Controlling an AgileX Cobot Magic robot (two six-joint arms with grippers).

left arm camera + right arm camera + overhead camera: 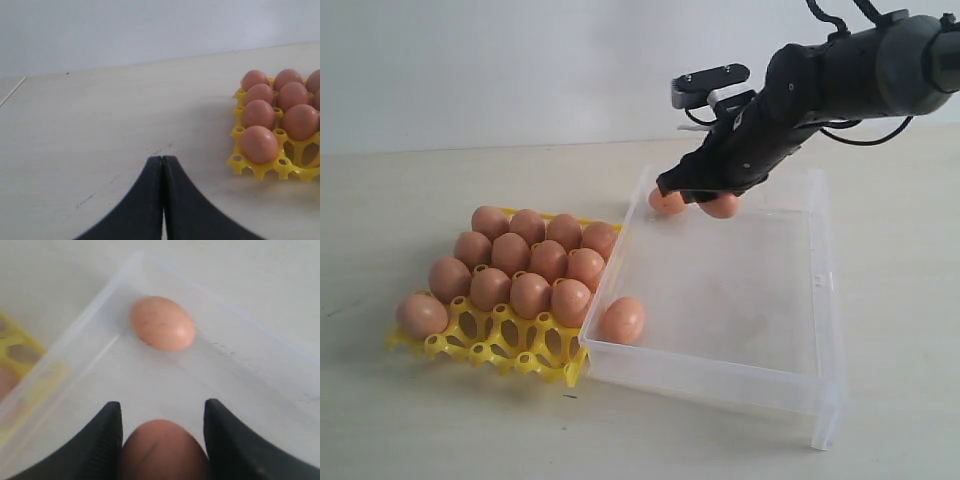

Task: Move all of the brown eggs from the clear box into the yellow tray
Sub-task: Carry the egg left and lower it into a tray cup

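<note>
Clear box (700, 375), right fingers (100, 450) gripping brown egg (162, 450), yellow tray (510, 345) alongside

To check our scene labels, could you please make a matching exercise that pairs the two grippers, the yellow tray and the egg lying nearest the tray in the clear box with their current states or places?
Column one:
1. left gripper
2. right gripper
3. yellow tray
4. lone egg

Column two:
A. in a corner of the clear box, beside the tray
B. shut, over bare table
C. closed on a brown egg inside the box
D. mostly filled, with some front cups empty

Pairs: 1-B; 2-C; 3-D; 4-A
</note>
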